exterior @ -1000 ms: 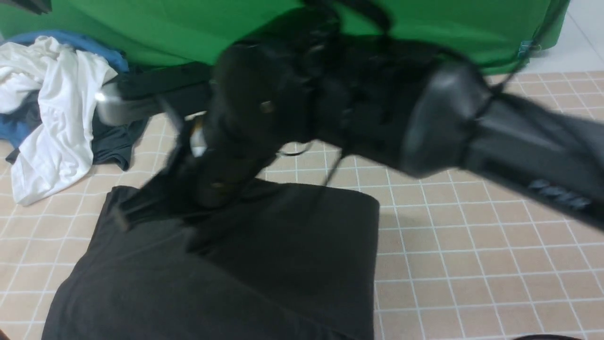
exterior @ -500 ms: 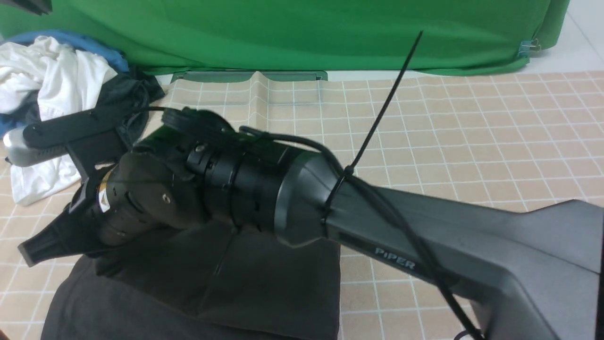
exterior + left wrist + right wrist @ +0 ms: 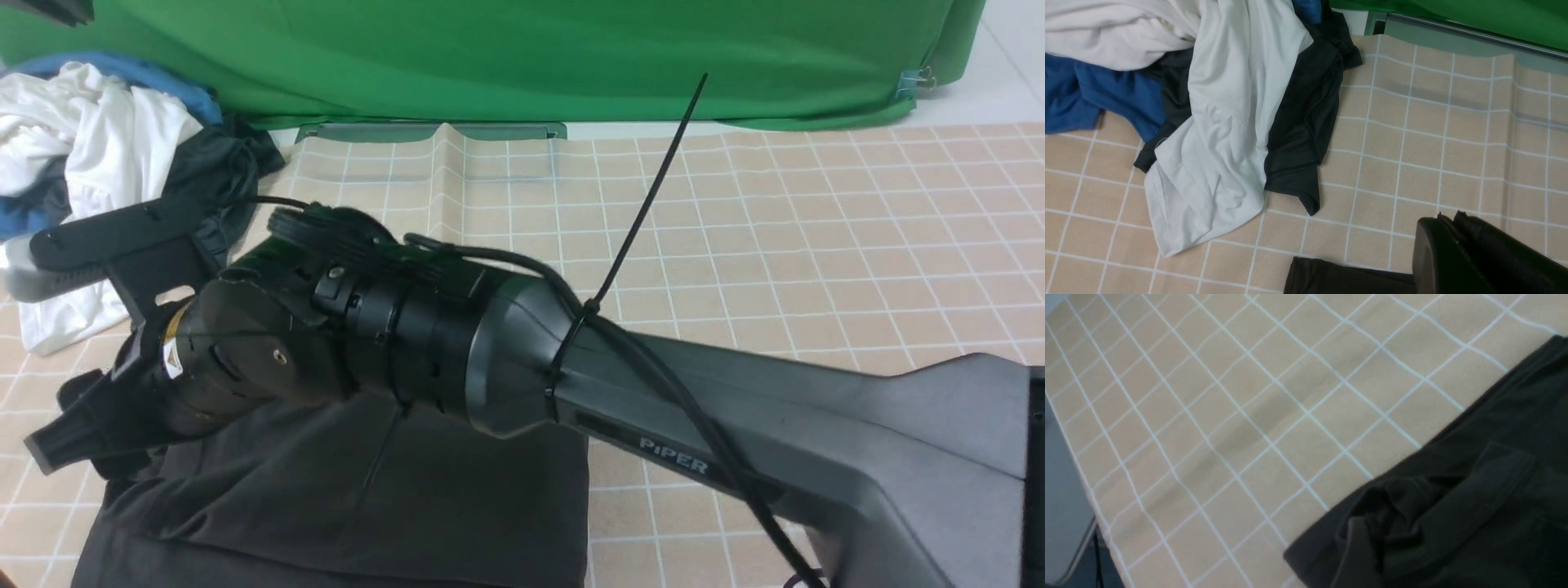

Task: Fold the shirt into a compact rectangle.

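1. Near-left on the desk (image 3: 775,245), the shirt (image 3: 457,490) lies as a dark, partly folded slab. A top layer is doubled over with a straight right edge, and its near part runs out of the front view.
2. The right arm (image 3: 735,408) reaches across the shirt to its far-left corner, so the right gripper (image 3: 61,420) sits just past the cloth edge. That is probably where a fold gets laid down.
3. The right jaws look parted in the front view, with no cloth seen between them. The right wrist view shows the parted fingers, dark and blurred, and a bunched hem corner (image 3: 1412,522) lying loose on the desk.
4. That corner is rumpled, not flat, so the fold likely needs smoothing there before the next one.
5. The left gripper (image 3: 1453,253) hovers beside the shirt's far edge (image 3: 1339,279) with jaws pressed together and empty. It is kept off the cloth, probably to leave the right arm room.
6. The white garment (image 3: 1224,122), with blue and dark grey pieces under it, is heaped far-left, apart from the shirt and out of the folding area.
7. Judgement: mid-task. The shape is rectangular on the right side and untidy on the left.
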`<state>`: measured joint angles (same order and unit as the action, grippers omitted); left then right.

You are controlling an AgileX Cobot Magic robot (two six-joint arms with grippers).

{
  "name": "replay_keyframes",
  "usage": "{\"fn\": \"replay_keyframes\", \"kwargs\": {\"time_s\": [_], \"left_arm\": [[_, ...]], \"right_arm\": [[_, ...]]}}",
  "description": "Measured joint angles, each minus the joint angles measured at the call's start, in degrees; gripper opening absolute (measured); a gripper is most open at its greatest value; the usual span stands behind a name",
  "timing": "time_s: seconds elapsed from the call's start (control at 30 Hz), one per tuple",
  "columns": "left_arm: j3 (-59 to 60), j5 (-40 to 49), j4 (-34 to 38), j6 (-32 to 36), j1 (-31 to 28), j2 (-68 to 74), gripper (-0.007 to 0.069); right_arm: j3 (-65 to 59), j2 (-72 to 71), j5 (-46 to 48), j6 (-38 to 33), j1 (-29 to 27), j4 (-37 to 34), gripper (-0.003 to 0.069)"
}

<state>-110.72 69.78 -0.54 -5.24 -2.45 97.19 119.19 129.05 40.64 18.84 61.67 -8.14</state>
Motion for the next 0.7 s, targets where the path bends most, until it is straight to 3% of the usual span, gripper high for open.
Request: {"fn": "replay_keyframes", "kwargs": {"time_s": [0.07,0.1,0.23,0.3,0.5,0.7], "left_arm": [[0.0,0.0,0.0,0.0,0.0,0.0,0.0016],[0.0,0.0,0.0,0.0,0.0,0.0,0.0016],[0.0,0.0,0.54,0.0,0.0,0.0,0.0016],[0.0,0.0,0.54,0.0,0.0,0.0,0.0016],[0.36,0.0,2.4,0.0,0.0,-0.91,0.0016],[3.21,0.0,4.43,0.0,0.0,-5.32,0.0016]], "right_arm": [[0.0,-1.12,3.41,-1.32,-0.59,0.07,0.0504],[0.0,-2.59,7.25,-2.94,-1.45,0.19,0.0453],[0.0,-7.25,19.27,-8.22,-5.98,0.76,0.013],[0.0,-9.76,24.49,-9.97,-8.34,1.9,0.0062],[0.0,-21.0,28.64,-11.63,-14.21,6.64,0.0029],[-5.93,-37.68,28.58,-13.54,-14.67,12.08,0.0029]]}}
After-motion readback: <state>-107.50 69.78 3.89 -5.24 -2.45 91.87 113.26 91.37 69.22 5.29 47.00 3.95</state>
